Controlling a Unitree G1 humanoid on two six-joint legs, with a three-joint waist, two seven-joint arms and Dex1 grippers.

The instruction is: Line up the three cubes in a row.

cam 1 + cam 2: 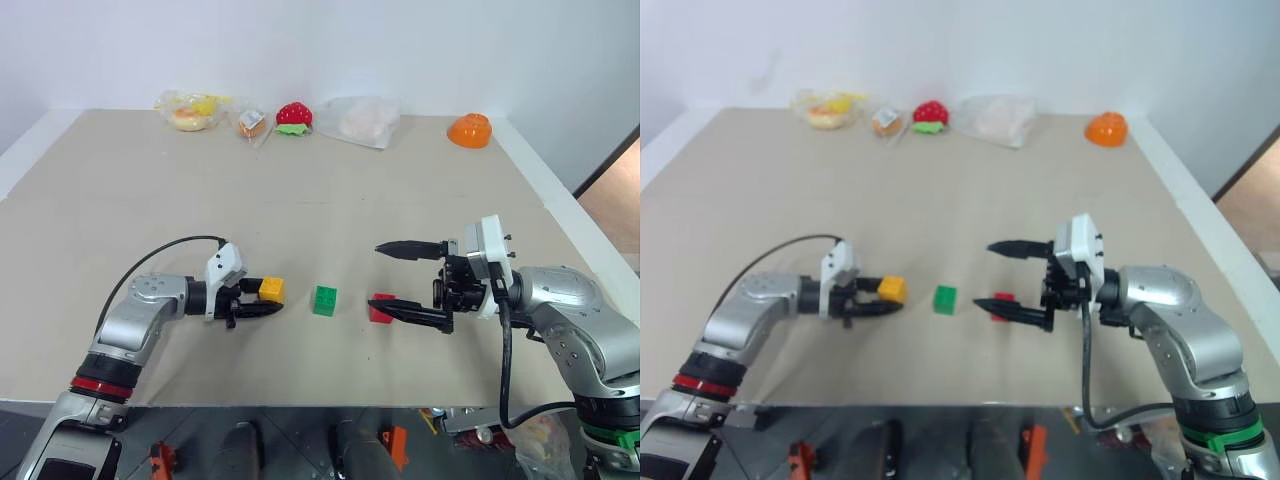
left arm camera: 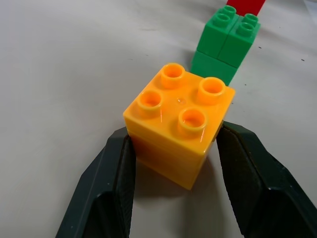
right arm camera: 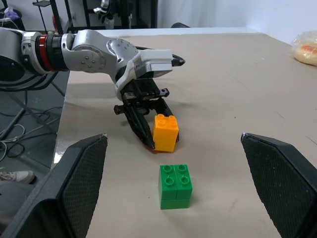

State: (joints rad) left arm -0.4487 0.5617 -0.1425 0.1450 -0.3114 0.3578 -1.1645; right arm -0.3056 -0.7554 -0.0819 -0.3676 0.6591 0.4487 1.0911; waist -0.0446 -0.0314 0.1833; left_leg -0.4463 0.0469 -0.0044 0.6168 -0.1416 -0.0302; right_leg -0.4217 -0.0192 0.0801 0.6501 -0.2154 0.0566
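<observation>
Beige worktop (image 1: 300, 200) under a white wall, with bagged toys, a strawberry toy (image 1: 294, 116) and an orange bowl (image 1: 469, 130) along the far edge, well apart from the work

Head views: yellow cube (image 1: 271, 290), green cube (image 1: 324, 300) and red cube (image 1: 380, 308) already lie roughly in a line near the front edge. Left claw (image 1: 262, 302) pinches the yellow cube at the line's left end. Right claw (image 1: 400, 280) is spread wide, its lower finger well above the table, only overlapping the red cube in these views

Left wrist view: both fingers (image 2: 106, 183) press the yellow cube's sides; it sits skewed, corner-on, relative to the green cube behind it, red beyond

Right wrist view: spread fingers (image 3: 74, 183) frame the green cube; yellow cube rests on or just above the worktop

Risks, as judged:
- releasing now leaves yellow twisted out of square
- fingers dragging on opening could shove it off line
- pushing further could knock green
- right lower finger could nudge red if it lowers
</observation>
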